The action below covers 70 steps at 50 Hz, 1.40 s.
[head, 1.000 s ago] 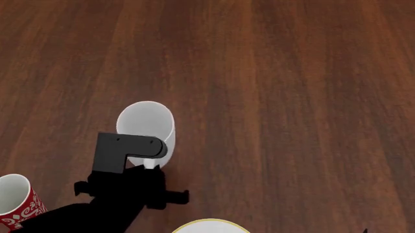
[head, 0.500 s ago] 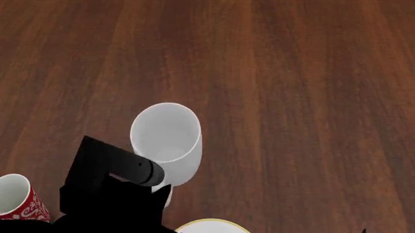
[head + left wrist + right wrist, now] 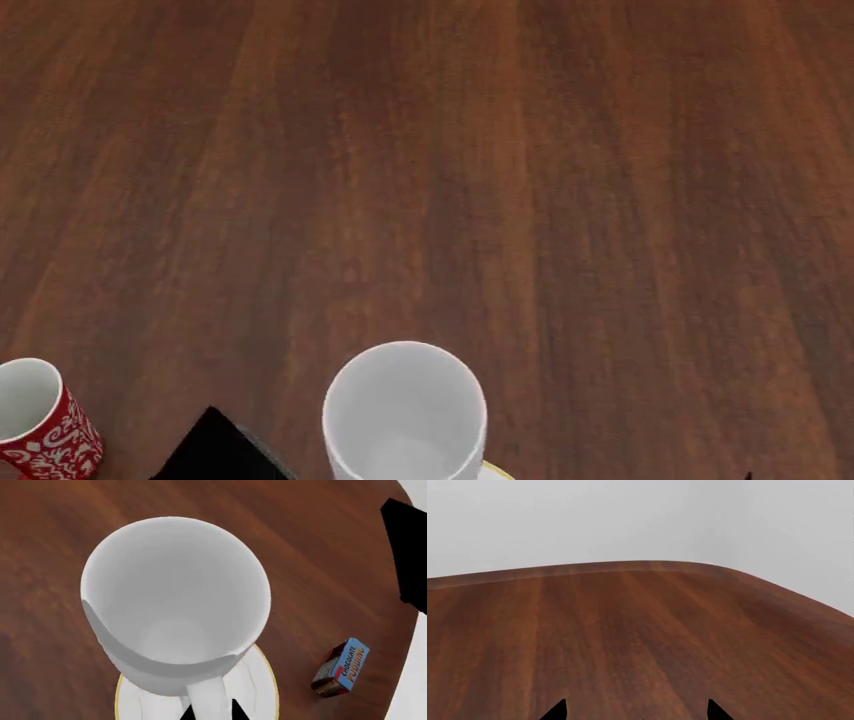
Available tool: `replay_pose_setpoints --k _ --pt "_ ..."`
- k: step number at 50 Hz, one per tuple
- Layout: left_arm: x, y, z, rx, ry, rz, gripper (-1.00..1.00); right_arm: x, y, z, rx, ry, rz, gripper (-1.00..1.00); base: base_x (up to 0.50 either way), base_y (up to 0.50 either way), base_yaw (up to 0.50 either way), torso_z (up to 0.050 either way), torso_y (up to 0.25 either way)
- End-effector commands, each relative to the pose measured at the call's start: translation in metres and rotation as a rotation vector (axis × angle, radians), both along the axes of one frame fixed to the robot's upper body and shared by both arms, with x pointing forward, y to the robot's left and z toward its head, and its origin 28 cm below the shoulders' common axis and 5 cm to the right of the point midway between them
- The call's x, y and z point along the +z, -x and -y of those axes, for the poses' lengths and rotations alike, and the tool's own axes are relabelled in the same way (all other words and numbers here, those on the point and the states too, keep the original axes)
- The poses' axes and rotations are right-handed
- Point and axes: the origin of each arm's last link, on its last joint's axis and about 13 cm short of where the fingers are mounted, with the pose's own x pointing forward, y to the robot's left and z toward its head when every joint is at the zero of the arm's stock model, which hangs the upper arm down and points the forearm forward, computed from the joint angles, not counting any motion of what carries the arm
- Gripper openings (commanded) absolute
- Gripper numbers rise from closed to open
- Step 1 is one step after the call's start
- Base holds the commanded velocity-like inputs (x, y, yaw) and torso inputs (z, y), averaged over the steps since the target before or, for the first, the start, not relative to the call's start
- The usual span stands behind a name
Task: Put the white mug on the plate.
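The white mug (image 3: 175,610) fills the left wrist view, its open mouth facing the camera. My left gripper (image 3: 211,713) is shut on its white handle (image 3: 208,700), and dark fingertips (image 3: 235,712) show on either side. Below the mug lies the plate (image 3: 261,685), white with a thin gold rim. I cannot tell whether the mug touches it. In the head view the white mug (image 3: 403,410) is at the bottom centre, hiding all but a sliver of the plate (image 3: 495,471). My right gripper (image 3: 634,712) is open over bare wood, away from both.
A red mug with a white floral pattern (image 3: 38,420) stands at the bottom left of the head view. A small chocolate pudding box (image 3: 341,667) lies on the table beside the plate. A black shape (image 3: 403,555) stands near the table edge. The wooden table (image 3: 627,630) has a rounded far edge.
My left arm has carried the white mug back toward the robot, from the middle of the table to over the plate. The arm has dropped mostly out of the head view.
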Motion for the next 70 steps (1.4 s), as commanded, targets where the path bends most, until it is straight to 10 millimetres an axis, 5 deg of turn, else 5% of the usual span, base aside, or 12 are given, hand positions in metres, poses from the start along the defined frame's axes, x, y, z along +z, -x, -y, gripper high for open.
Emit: replay_pose_setpoints --k 1,34,70 --pt "-0.005 0.013 -0.002 -0.086 -0.025 -0.032 -1.0 0.0 0.003 0.0 -0.002 -0.001 0.002 1.0 0.0 0.0 0.0 0.0 0.0" --pt "-0.055 0.004 0.002 -0.13 -0.144 -0.047 -1.0 -0.004 0.002 0.0 0.005 -0.003 -0.001 1.0 0.0 0.0 0.0 0.0 0.0" --pt "-0.07 0.003 0.003 -0.134 -0.183 -0.043 -1.0 -0.003 0.005 0.0 -0.002 -0.004 0.001 1.0 0.0 0.0 0.0 0.0 0.0"
